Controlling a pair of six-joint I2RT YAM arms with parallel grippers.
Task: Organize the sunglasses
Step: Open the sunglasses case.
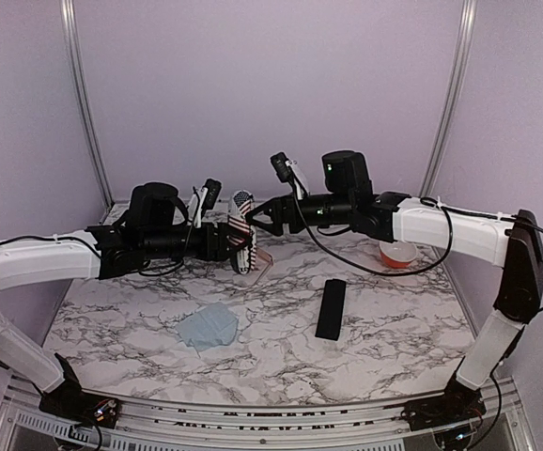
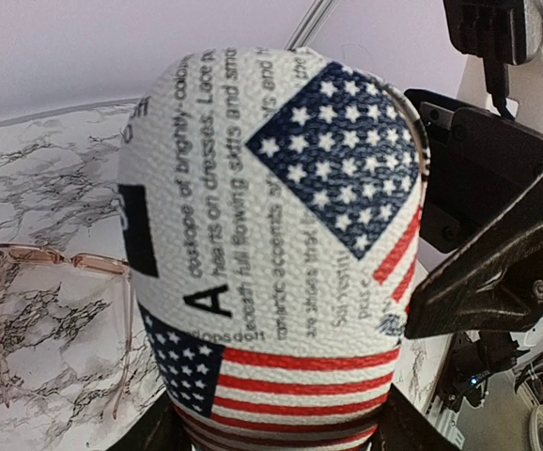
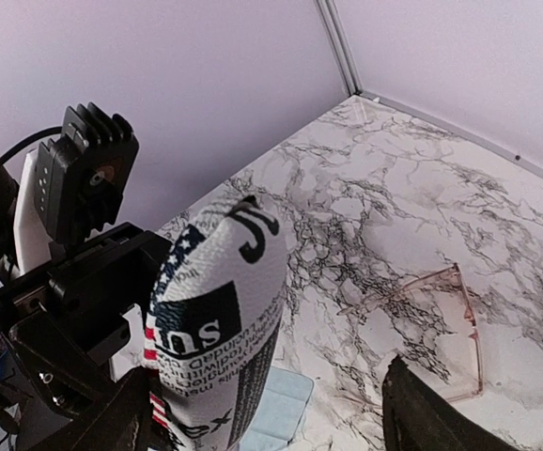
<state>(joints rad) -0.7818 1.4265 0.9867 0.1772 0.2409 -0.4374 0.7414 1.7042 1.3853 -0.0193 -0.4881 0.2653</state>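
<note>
A pair of sunglasses (image 2: 60, 319) with a clear pale pinkish frame lies open on the marble table (image 1: 394, 348), also seen in the right wrist view (image 3: 445, 324) and from the top (image 1: 264, 260). My left gripper (image 2: 271, 434) is shut around the middle of a stars-and-stripes case (image 2: 281, 254), holding it upright above the table (image 1: 241, 230). My right gripper (image 3: 271, 434) is open, its jaws wide apart on either side of the case (image 3: 220, 329) near its upper end; one of its fingers (image 2: 497, 272) stands close beside the case. Contact cannot be told.
A black oblong case (image 1: 331, 308) lies right of centre. A pale blue cloth (image 1: 209, 328) sits on the near left, also under the case in the right wrist view (image 3: 286, 404). An orange bowl (image 1: 398, 255) stands at the right. Lilac walls close the back and sides.
</note>
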